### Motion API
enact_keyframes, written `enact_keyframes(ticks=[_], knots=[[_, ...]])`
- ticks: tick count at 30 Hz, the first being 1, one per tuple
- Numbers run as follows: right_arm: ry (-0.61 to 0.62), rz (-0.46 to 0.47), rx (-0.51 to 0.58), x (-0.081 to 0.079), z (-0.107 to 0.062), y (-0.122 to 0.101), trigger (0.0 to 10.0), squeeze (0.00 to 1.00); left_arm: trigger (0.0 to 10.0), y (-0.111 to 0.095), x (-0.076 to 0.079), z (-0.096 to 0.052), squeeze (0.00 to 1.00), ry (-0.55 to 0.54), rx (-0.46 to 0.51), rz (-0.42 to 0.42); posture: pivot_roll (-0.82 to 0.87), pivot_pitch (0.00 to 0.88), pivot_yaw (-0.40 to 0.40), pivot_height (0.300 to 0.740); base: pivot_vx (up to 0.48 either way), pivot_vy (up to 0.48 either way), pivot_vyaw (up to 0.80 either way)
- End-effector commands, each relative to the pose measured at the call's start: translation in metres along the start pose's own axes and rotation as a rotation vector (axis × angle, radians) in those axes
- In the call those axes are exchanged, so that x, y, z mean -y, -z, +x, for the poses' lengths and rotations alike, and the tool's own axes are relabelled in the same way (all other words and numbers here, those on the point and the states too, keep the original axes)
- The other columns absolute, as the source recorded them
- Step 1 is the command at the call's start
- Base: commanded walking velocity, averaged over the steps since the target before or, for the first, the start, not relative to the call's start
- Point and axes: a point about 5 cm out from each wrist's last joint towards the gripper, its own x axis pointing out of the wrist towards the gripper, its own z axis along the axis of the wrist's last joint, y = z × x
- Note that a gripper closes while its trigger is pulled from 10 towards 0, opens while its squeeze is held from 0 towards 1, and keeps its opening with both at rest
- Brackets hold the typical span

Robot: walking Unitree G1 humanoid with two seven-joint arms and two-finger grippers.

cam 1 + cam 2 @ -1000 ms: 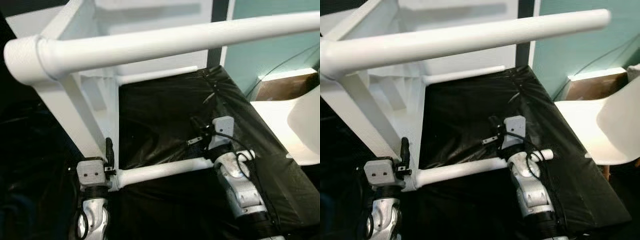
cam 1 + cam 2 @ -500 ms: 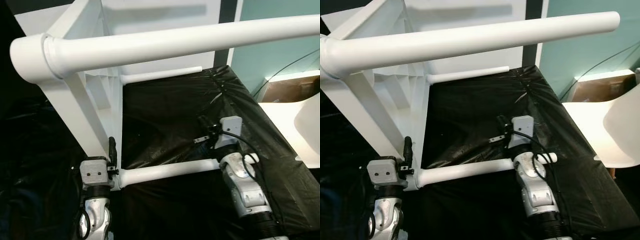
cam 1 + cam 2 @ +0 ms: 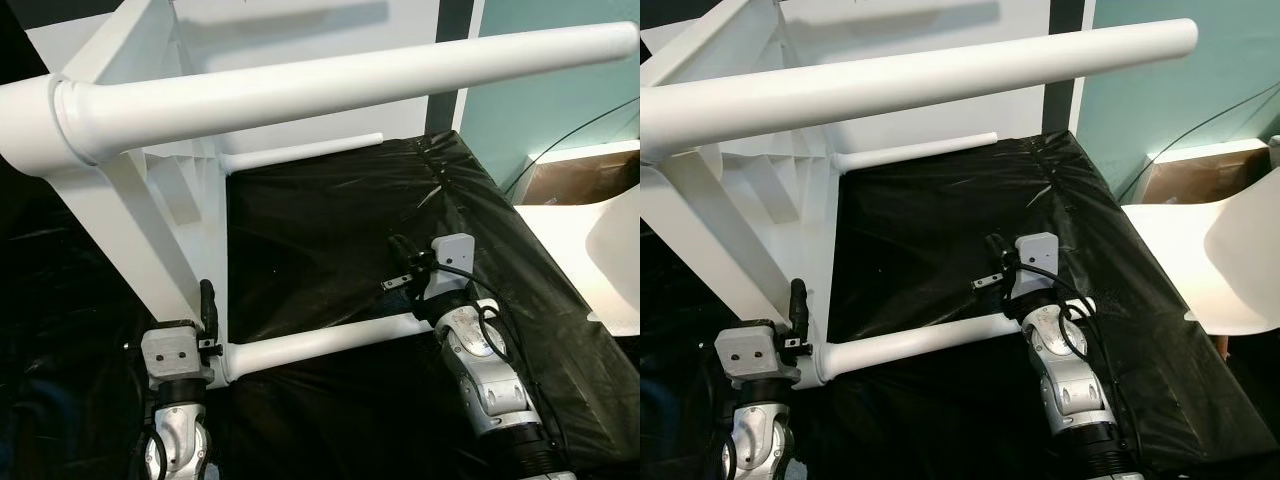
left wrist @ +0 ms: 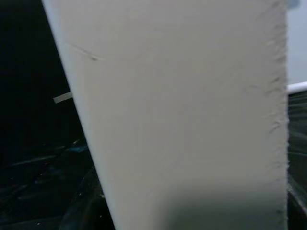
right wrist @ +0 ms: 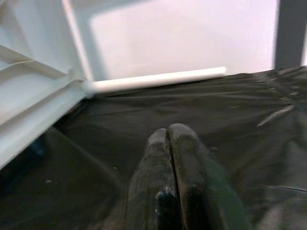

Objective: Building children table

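Black sheet (image 3: 330, 240) under table (image 3: 150, 230), between both end effectors

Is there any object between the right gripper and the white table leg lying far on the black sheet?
Nothing visible does. The right gripper, fingers pressed together, looks across bare black plastic sheet straight to the far white round table leg.

A bench (image 3: 330, 240) draped in wrinkled black plastic sheeting (image 3: 940, 250) fills the middle of the scene. A white children's table (image 3: 160, 200) lies tipped on its side on the bench's left part, its round legs (image 3: 320, 340) stretching rightward over the sheeting.
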Motion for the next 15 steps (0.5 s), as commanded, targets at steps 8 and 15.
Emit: enact_keyframes(ticks=[8,15], knots=[[-0.036,-0.33,0.101,-0.006,-0.007,-0.017,10.0,0.22,10.0,0.025,-0.014,-0.019,0.0,-0.031,-0.147,0.099,-0.02,0.0,0.084,0.74,0.0,0.0,0.0],[-0.065,-0.422,0.137,-0.003,-0.016,-0.023,10.0,1.0,10.0,0.025,-0.012,-0.02,0.0,-0.009,-0.148,0.091,-0.03,0.002,0.086,0.74,0.0,0.0,0.0]])
